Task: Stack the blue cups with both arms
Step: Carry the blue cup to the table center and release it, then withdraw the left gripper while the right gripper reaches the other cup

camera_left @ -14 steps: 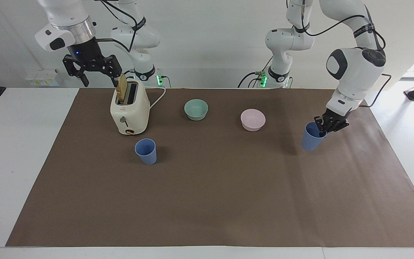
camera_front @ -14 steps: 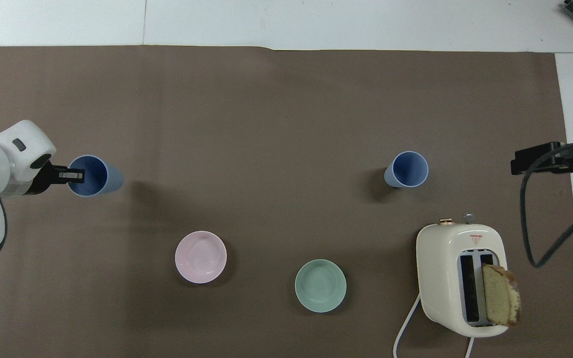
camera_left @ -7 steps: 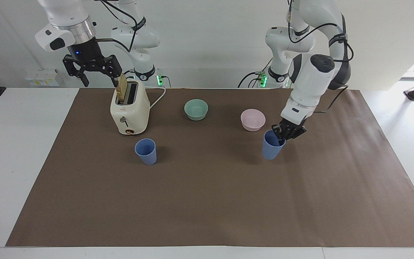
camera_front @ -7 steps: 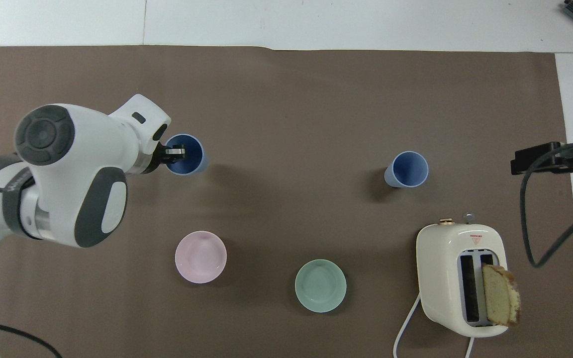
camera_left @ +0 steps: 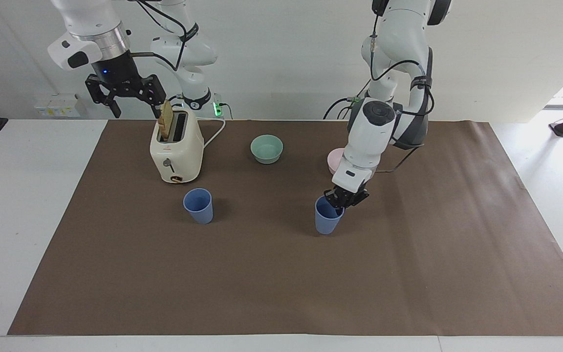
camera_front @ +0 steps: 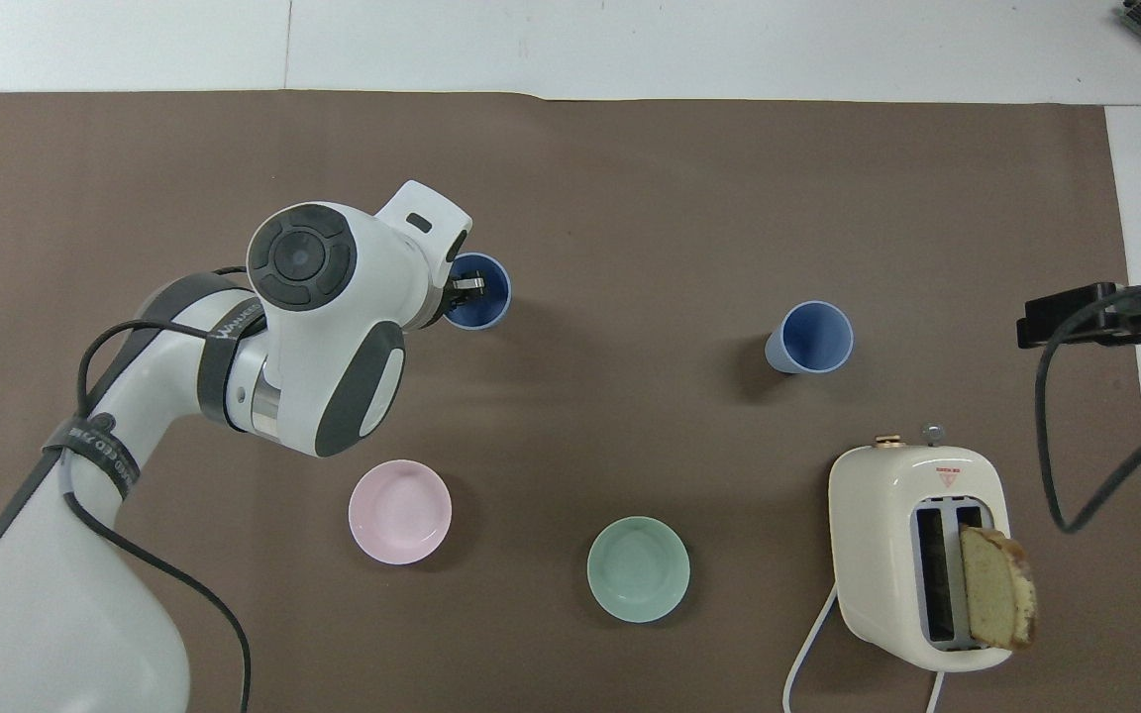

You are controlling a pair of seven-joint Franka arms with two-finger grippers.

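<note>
The left gripper (camera_left: pixel 344 199) is clamped on the rim of a blue cup (camera_left: pixel 328 221), one finger inside the mouth and one outside. The cup hangs upright or nearly so, low over the brown mat (camera_left: pixel 281 283) near the middle of the table; whether its base touches the mat cannot be told. Just above it, the left arm's white wrist hides part of a pink bowl (camera_front: pixel 399 512), which sits nearer the robots.

The second blue cup (camera_left: pixel 198 205) stands upright and alone on the mat, toward the right arm's end of the table and well apart from the held cup. Close by, nearer the robots, is a cream toaster (camera_left: pixel 176 149) with a slice of bread (camera_left: pixel 166 120) sticking out of one slot. A mint-green bowl (camera_left: pixel 267 148) sits between the toaster and the pink bowl.

The right gripper (camera_left: pixel 124 95) waits high over the toaster's end of the table, its jaws spread wide and empty.

Progress, judged from this: one cup is picked up; it must yet be let go on the mat, apart from the standing cup. No stack exists yet.
</note>
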